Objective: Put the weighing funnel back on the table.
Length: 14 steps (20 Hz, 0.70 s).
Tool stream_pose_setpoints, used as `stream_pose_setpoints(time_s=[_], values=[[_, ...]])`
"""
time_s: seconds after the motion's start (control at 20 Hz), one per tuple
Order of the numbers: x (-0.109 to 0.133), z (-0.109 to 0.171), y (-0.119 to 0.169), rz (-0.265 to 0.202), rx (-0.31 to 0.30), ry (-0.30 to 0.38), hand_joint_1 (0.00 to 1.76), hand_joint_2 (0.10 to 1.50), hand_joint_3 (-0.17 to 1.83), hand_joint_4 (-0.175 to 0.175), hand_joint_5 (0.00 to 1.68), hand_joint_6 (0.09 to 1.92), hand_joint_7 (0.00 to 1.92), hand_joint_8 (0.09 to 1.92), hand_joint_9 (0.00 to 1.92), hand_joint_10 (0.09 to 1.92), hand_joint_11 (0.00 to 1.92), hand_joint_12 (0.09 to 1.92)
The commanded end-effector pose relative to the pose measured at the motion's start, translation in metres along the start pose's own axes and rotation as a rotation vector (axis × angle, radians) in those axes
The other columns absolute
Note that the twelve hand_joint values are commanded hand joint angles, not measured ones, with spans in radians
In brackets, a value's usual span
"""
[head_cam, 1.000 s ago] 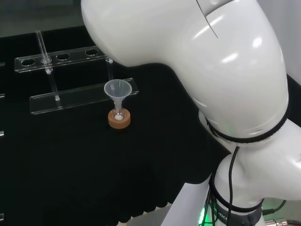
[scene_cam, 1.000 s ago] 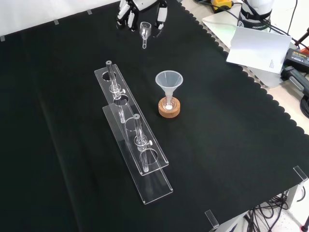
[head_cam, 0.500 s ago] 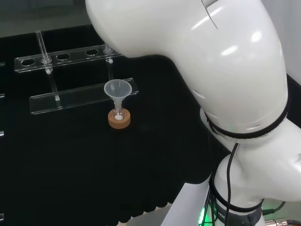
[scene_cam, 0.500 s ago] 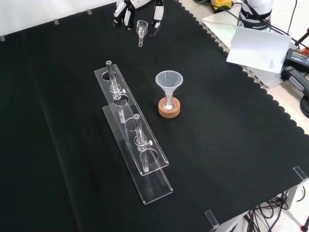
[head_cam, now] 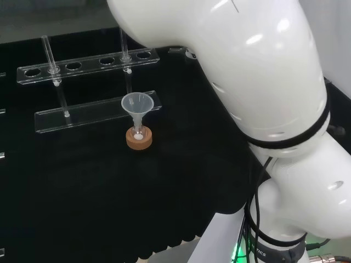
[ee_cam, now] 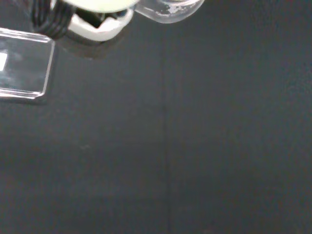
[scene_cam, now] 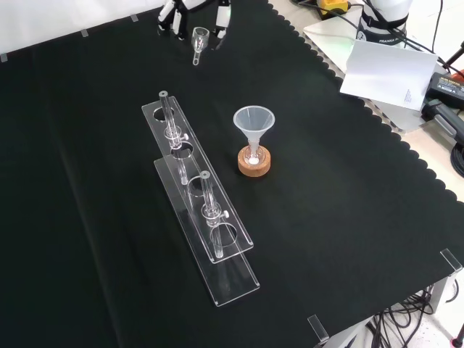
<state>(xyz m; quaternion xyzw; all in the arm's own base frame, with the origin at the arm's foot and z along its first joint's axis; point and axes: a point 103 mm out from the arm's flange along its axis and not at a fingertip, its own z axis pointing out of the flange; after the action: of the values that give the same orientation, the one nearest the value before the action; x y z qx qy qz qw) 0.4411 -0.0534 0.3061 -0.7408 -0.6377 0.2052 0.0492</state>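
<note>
In the front view the hand (scene_cam: 220,16) hangs at the far edge of the black cloth, fingers pointing down. Between them is the weighing funnel (scene_cam: 199,38), a small clear scoop with its short stem slanting down toward the cloth; the hand holds it above the cloth. In the wrist view a blurred white part of the hand (ee_cam: 95,22) and a clear curved piece, the weighing funnel (ee_cam: 168,9), show against bare cloth. The arm's white links hide the hand in the head view.
The big funnel (scene_cam: 254,123) stands in a small flask on a cork ring (scene_cam: 254,162) mid-cloth. One clear acrylic rack (scene_cam: 206,225) with two tiers joined by upright rods stands to its left in the front view. A rack end (ee_cam: 24,63) shows in the wrist view. Papers (scene_cam: 388,72) lie off the cloth.
The hand has carried the weighing funnel to the left along the far edge in the front view. In the head view the arm's links have swung right, uncovering the rack's end.
</note>
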Motion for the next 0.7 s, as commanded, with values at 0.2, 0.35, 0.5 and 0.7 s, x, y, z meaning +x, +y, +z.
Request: stream_pose_setpoints(time_s=[0.2, 0.35, 0.5, 0.7], values=[[-0.025, 0.030, 0.069, 0.003, 0.039, 0.032, 1.10, 0.72, 0.60, 0.175, 1.20, 0.78, 0.42, 0.70, 0.83, 0.42, 0.84, 1.03], [-0.025, 0.041, 0.087, -0.004, 0.055, 0.034, 1.10, 0.72, 0.60, 0.175, 1.20, 0.78, 0.42, 0.70, 0.83, 0.42, 0.84, 1.03], [-0.023, 0.052, 0.104, -0.016, 0.071, 0.031, 1.10, 0.72, 0.60, 0.175, 1.20, 0.78, 0.42, 0.70, 0.83, 0.42, 0.84, 1.03], [-0.020, 0.064, 0.125, -0.027, 0.082, 0.027, 1.10, 0.72, 0.60, 0.175, 1.20, 0.78, 0.42, 0.70, 0.83, 0.42, 0.84, 1.03]])
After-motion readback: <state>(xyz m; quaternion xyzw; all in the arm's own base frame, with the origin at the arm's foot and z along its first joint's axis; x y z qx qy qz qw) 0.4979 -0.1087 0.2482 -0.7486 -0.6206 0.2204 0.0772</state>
